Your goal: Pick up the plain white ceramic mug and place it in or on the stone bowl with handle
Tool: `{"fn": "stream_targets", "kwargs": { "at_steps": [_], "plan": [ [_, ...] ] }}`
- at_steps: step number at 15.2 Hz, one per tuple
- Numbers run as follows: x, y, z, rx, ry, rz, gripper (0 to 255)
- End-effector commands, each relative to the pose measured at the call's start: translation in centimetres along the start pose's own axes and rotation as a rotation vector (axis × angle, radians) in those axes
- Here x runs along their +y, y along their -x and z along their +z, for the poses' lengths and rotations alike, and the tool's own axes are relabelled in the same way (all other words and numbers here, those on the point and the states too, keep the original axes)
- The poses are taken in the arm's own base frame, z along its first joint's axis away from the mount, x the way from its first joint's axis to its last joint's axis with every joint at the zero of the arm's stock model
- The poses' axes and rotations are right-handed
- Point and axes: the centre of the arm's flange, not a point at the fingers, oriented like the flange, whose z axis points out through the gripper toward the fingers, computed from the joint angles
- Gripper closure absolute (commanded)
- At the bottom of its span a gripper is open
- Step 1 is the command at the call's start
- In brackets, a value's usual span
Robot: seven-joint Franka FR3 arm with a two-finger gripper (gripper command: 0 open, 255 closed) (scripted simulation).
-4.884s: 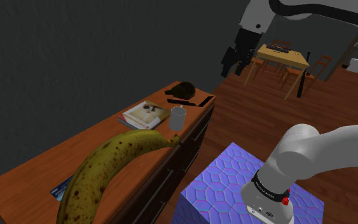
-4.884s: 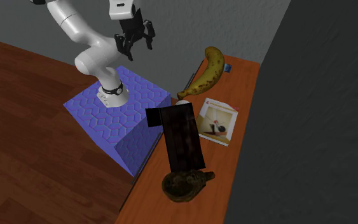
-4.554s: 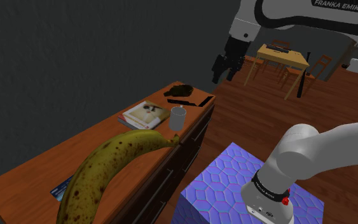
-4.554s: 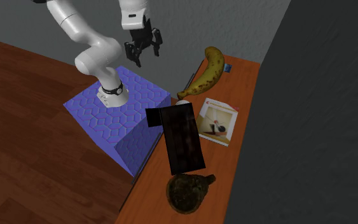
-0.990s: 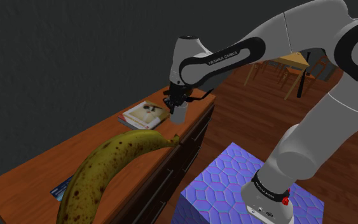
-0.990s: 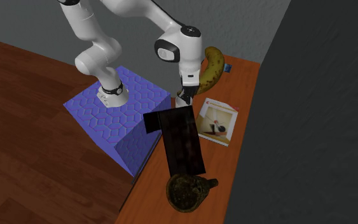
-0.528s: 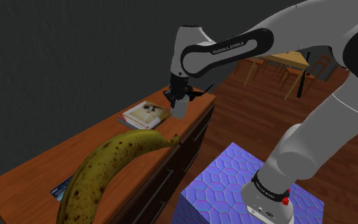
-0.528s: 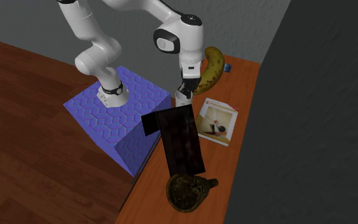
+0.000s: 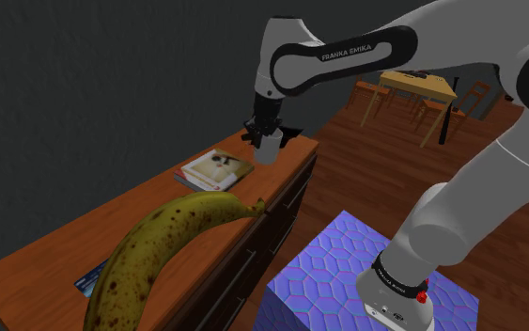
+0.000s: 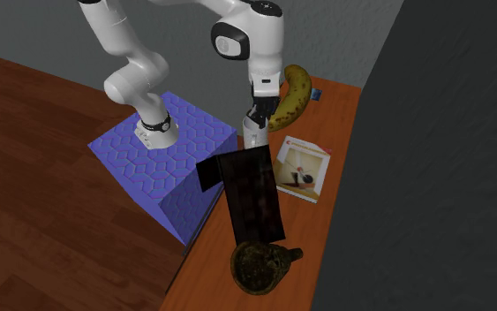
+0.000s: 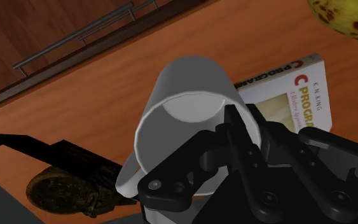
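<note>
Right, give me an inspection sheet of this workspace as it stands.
Surface: wooden cabinet top, drawers below.
Job's things: white mug, clasped at its rim; dark bowl with handle, at the cabinet's end.
Clutter: spotted banana, book, dark flat slab, small blue item.
Fingers: shut on the mug.
Cables: nothing seen.
Surroundings: blue patterned stand, wooden floor, dark wall, dining table far off.
</note>
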Motion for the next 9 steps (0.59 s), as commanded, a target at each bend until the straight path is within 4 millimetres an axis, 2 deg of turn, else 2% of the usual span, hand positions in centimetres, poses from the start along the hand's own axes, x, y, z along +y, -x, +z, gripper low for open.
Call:
{"fn": "stream_targets", "kwargs": {
  "at_steps": [1, 9],
  "plan": [
    [0.0, -0.1, -1.0, 0.0, 0.0, 0.0, 255],
    [0.1, -0.3, -4.9, 0.0, 0.0, 0.0, 255]
  ]
}}
